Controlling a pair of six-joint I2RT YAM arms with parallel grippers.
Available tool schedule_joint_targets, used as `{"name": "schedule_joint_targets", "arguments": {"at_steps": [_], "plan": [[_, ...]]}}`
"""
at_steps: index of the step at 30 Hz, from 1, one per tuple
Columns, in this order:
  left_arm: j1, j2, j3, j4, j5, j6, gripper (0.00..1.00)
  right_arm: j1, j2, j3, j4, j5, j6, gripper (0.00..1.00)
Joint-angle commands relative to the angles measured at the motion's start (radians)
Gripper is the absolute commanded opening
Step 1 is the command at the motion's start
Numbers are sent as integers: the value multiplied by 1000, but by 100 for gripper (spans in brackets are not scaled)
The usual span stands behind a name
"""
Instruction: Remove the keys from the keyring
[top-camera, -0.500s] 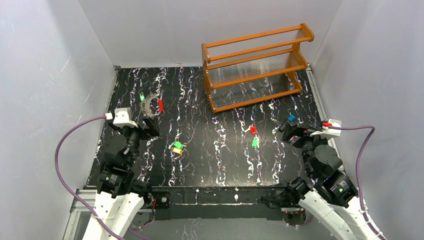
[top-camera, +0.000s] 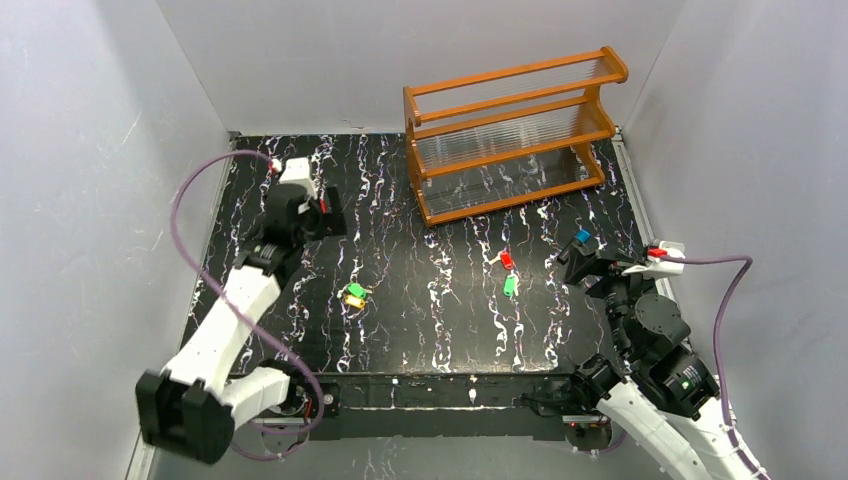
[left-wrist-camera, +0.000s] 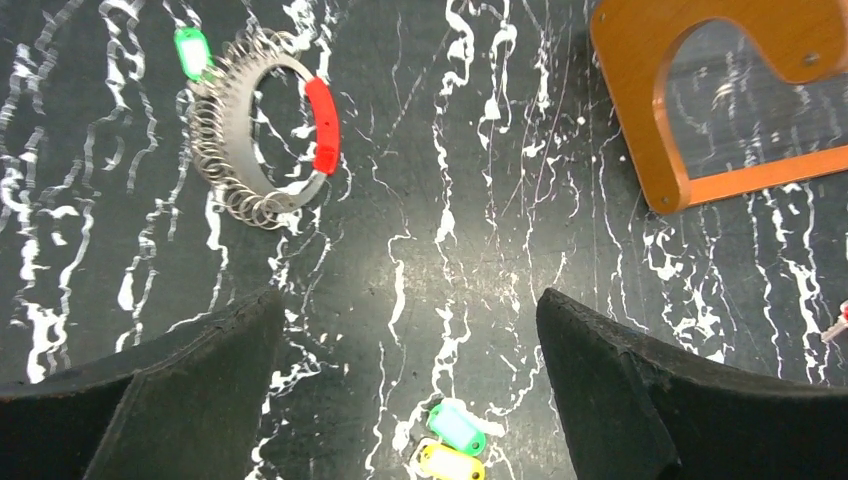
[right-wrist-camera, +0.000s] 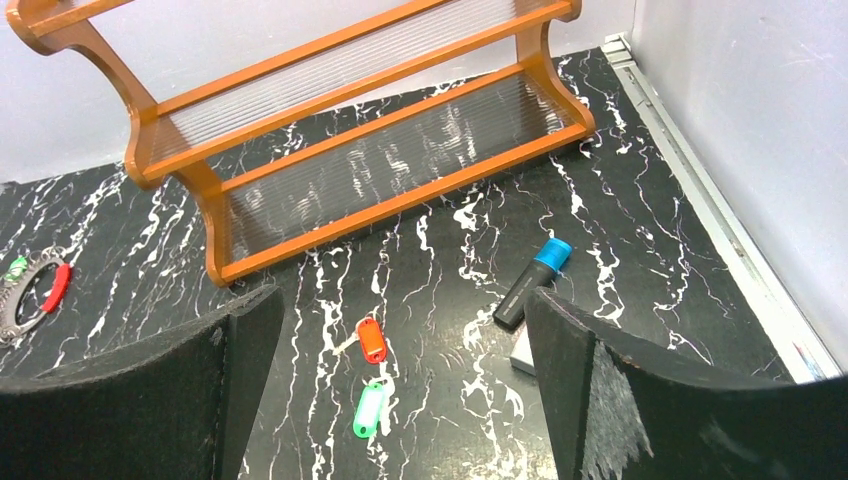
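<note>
The keyring (left-wrist-camera: 232, 150), a silvery coil with a red segment (left-wrist-camera: 322, 125), lies flat on the black marble table. A green key (left-wrist-camera: 192, 52) sits at its far edge. My left gripper (left-wrist-camera: 408, 300) is open and empty above the table, with the ring ahead and to the left of its fingers. In the top view the left gripper (top-camera: 322, 215) hides most of the ring. A green key (left-wrist-camera: 457, 428) and a yellow key (left-wrist-camera: 450, 463) lie loose together (top-camera: 355, 294). A red key (right-wrist-camera: 371, 340) and a green key (right-wrist-camera: 368, 408) lie loose before my open, empty right gripper (right-wrist-camera: 400, 295).
An orange wooden rack (top-camera: 515, 130) stands at the back right; its end panel (left-wrist-camera: 640, 110) is right of the left gripper. A blue-capped black marker (right-wrist-camera: 530, 283) lies by the right gripper's right finger. Grey walls enclose the table.
My left arm has moved slightly forward and toward the middle, and lower, and now hovers over the keyring. The right arm has barely moved. The keys have not moved.
</note>
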Motion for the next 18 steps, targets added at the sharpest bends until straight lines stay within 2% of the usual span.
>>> {"name": "schedule_joint_targets", "arguments": {"at_steps": [1, 6, 10, 14, 18], "plan": [[33, 228, 127, -27, 45, -40, 92, -2, -28, -7, 39, 0, -3, 99], [134, 513, 273, -7, 134, -72, 76, -2, -40, -9, 39, 1, -2, 99], [168, 717, 404, -17, 139, -77, 70, -2, -30, -7, 33, -8, 2, 99], [189, 859, 520, -49, 115, -69, 60, -2, -28, -6, 29, -10, 7, 99], [213, 955, 595, -74, 103, -60, 57, -2, -30, -8, 31, -5, 7, 99]]}}
